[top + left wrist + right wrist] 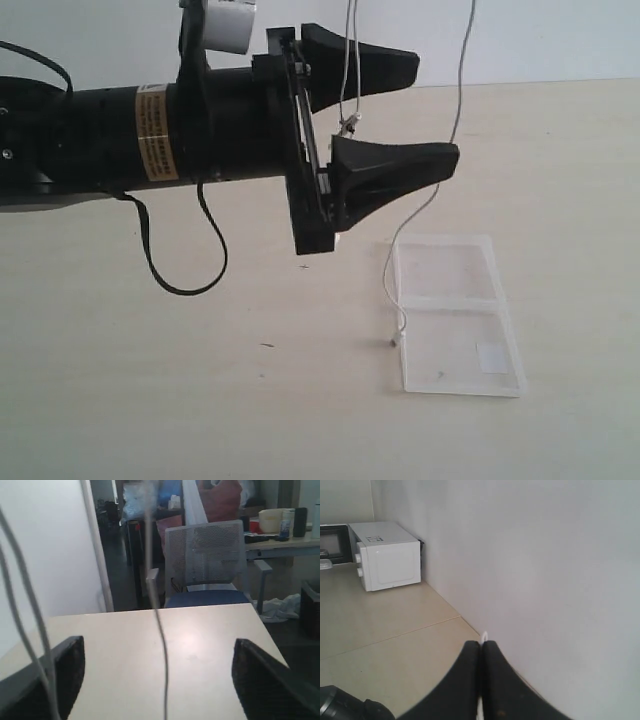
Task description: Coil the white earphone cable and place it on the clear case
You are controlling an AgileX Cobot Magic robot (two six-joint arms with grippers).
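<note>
The white earphone cable [460, 90] hangs in thin strands from above the exterior view. One strand curves down to the clear case [455, 315], and its end [397, 335] touches the table at the case's left edge. Another strand with a small inline piece [350, 125] hangs between the fingers of my left gripper [438, 110], which is open and held sideways above the table. In the left wrist view a strand [162, 645] runs untouched between the wide-apart fingers [260, 675]. My right gripper [481, 645] is shut on the cable, with a white bit [483, 636] showing at its tips; it is out of the exterior view.
The case lies flat with a whitish patch [492, 357] on its near half. A black robot cable [185, 270] loops under the left arm. A white microwave [387, 555] stands by the wall. An office chair [205, 560] sits beyond the table's far edge.
</note>
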